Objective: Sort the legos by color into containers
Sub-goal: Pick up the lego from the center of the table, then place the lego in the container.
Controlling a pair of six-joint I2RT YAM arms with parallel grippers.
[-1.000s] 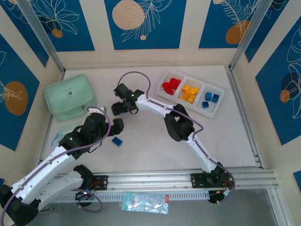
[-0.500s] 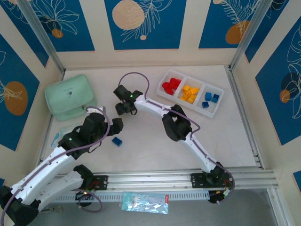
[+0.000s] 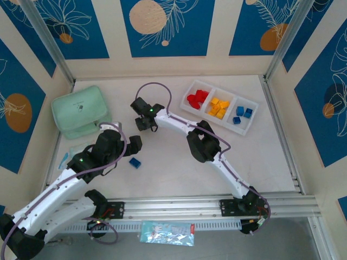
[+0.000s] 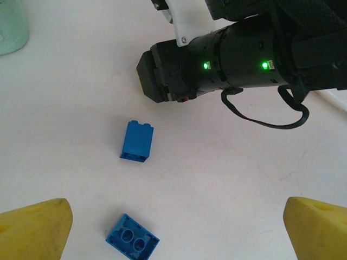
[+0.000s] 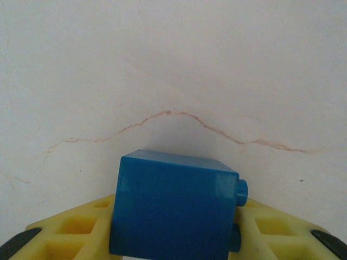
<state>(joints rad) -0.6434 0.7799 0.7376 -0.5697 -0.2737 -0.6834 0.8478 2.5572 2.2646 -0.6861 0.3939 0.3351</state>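
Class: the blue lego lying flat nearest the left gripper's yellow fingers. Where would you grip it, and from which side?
Take the near blue lego by its two long flat side walls, coming straight down from above with the left gripper. It lies flat on the table, skewed, so the open fingers probably need turning to meet those walls squarely.

Bare counter lies open at lower right; the right arm slants across the middle, the mint case blocks upper left, the white tray upper right.
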